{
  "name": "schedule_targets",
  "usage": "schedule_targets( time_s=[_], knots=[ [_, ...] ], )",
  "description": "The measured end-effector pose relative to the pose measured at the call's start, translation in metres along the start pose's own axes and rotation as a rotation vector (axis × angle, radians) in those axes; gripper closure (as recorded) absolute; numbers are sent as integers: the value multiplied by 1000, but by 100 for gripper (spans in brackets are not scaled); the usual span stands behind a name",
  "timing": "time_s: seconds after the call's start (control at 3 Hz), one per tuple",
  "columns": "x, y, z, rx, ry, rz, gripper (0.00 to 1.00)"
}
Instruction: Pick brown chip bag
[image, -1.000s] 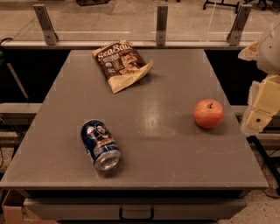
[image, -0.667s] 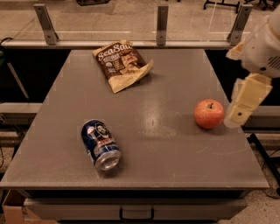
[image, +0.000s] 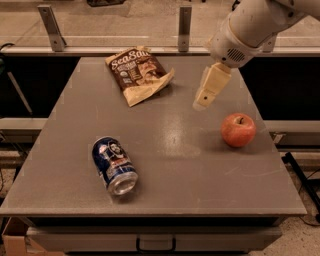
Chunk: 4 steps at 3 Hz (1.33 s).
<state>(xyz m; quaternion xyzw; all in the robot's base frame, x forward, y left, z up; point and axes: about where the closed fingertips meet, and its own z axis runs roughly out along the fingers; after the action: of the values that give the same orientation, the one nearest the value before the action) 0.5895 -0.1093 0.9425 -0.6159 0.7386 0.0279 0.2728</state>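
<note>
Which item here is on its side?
The blue can, front left, one end facing the camera. The brown chip bag lies flat at the back; the apple sits right. The gripper hangs between those two.

Table: brown chip bag, can, apple; tool above, apparently clear.

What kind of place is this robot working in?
Probably a robot testing lab, not a kitchen: a plain grey table holds a brown chip bag, a can and an apple, metal posts line its far edge, and the gripper hangs above the table between bag and apple.
</note>
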Motion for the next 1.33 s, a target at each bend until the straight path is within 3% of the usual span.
schedule_targets(
  time_s=[0.67,1.33],
  knots=[
    [-8,-8,8,14,-35,23,0],
    [-61,-64,78,38,-213,143,0]
  ],
)
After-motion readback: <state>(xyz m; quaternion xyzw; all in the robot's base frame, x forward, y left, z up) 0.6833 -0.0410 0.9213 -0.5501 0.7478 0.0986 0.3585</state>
